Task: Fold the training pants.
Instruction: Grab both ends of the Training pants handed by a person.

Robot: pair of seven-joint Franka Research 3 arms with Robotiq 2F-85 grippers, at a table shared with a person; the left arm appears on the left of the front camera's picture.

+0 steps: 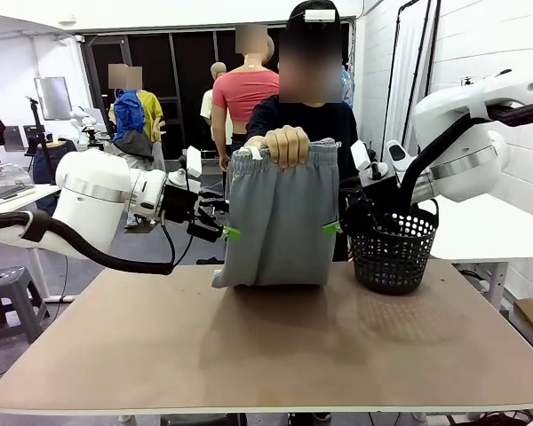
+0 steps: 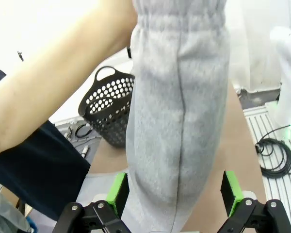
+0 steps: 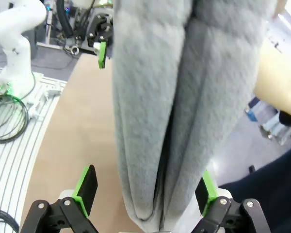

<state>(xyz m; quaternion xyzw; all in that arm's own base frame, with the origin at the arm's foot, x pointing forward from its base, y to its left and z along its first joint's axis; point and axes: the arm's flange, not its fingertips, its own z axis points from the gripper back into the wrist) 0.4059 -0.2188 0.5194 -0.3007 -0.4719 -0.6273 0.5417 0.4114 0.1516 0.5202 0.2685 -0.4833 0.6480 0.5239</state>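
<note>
The left gripper [image 1: 229, 232] stands wide open at 9 o'clock of the training pants [image 1: 280, 222]. The right gripper [image 1: 330, 228] stands just as wide at 3 o'clock, and neither has hold of anything. In each wrist view the grey cloth hangs between the green pads [image 2: 117, 190], unclamped. The pants hang upright over the far middle of the table [image 1: 266, 355], with their lower end resting on its top. At 12 o'clock a person's hand [image 1: 287, 145] grips the gathered waistband. At 3 o'clock, beyond the right gripper, a black mesh basket [image 1: 393, 257] stands on the table near the pants.
</note>
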